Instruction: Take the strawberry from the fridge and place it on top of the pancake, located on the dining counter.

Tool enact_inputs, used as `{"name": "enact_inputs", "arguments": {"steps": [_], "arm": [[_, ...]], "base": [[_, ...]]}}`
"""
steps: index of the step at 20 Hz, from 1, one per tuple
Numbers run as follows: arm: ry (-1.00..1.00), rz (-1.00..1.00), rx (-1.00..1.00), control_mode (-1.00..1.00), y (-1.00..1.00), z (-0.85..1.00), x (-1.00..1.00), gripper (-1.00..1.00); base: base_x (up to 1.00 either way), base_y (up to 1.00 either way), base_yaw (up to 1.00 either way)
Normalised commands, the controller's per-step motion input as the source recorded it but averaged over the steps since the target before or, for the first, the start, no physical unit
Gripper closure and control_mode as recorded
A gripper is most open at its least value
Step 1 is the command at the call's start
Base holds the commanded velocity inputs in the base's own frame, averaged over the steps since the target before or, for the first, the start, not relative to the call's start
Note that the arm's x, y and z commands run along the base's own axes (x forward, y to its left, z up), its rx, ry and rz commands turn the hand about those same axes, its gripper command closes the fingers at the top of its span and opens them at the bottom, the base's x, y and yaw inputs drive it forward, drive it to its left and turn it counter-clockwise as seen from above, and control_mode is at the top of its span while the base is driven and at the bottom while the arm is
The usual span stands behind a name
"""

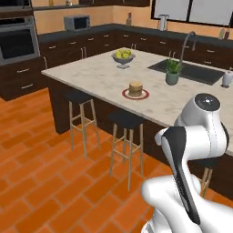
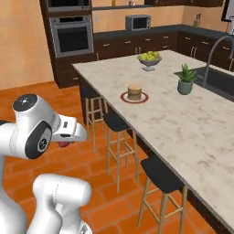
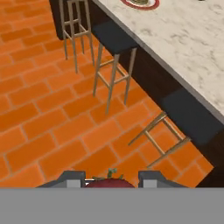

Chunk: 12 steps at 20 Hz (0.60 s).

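Red round strawberry pinched by end effector; tan pancake stacked on marbled dining counter

A home kitchen is indicated by a wall oven, a microwave, dark cabinets, a sink and bar stools.

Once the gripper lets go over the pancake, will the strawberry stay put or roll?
The strawberry looks small and round, so it may roll. The pancake top seems flat but narrow, so a low, centred release looks safest. The gripper is pinching it, so it is probably light.
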Motion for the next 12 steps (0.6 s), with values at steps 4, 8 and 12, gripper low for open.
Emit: {"name": "enact_inputs", "arguments": {"steps": [4, 8, 12], "arm": [[0.00, 0.00, 0.00, 1.00, 0.00, 0.00, 0.00, 1.00], [0.00, 0.00, 0.00, 1.00, 0.00, 0.00, 0.00, 1.00], [0.00, 0.00, 0.00, 1.00, 0.00, 0.00, 0.00, 1.00]], "base": [[0.72, 0.75, -0.61], [0.59, 0.72, -0.61], [0.50, 0.77, -0.62]]}}
